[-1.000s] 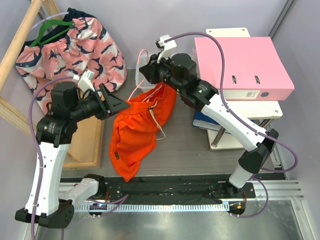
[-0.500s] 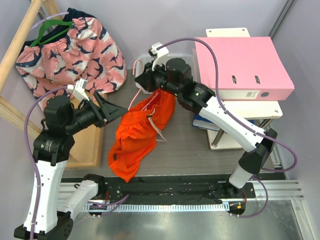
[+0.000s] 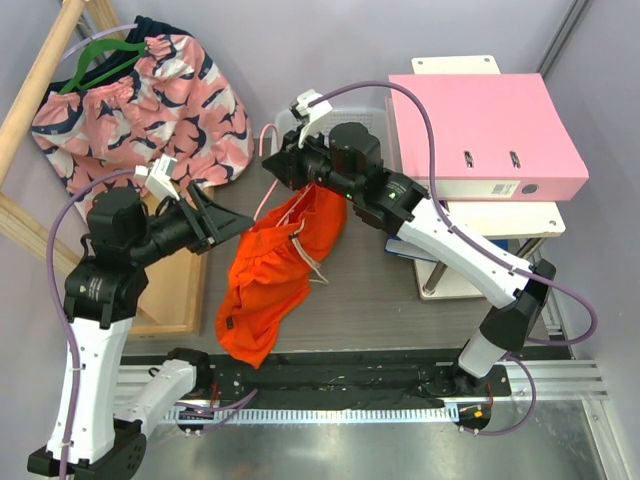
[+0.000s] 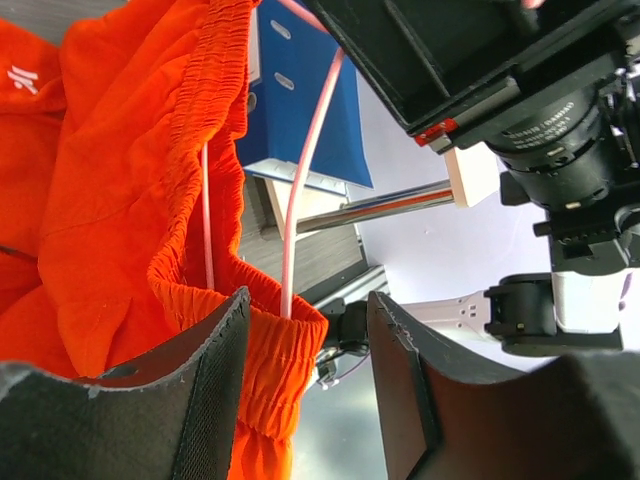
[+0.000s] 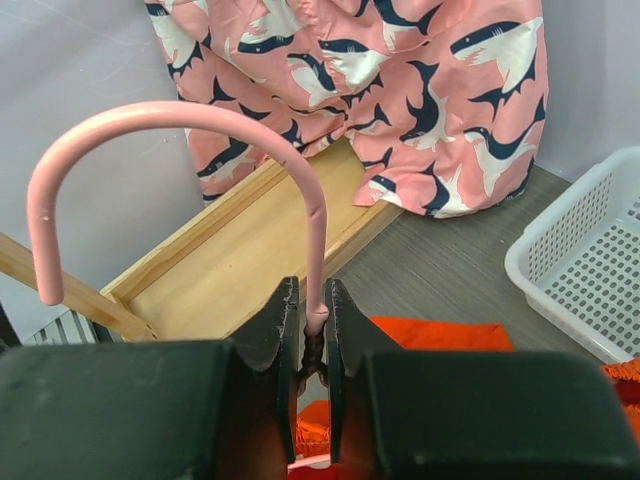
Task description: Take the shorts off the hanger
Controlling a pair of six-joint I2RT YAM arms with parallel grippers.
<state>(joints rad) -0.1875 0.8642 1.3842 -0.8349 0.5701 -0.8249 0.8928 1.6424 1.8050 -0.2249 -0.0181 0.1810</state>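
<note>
shorts (image 3: 272,268) drooping diagonally near-left, hanger (image 5: 170,111) hook pointing far-left

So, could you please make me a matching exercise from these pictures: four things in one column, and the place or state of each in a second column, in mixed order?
Things
1. the hanger
2. the shorts
3. the pink binder
4. the patterned garment

Places or states
A. lies flat on the white shelf at the right
B. at the far left, against the wall
C. the stem of its hook is clamped in the right gripper
D. orange, with its waistband between the open fingers of the left gripper

Pairs: 1-C, 2-D, 3-A, 4-B
</note>
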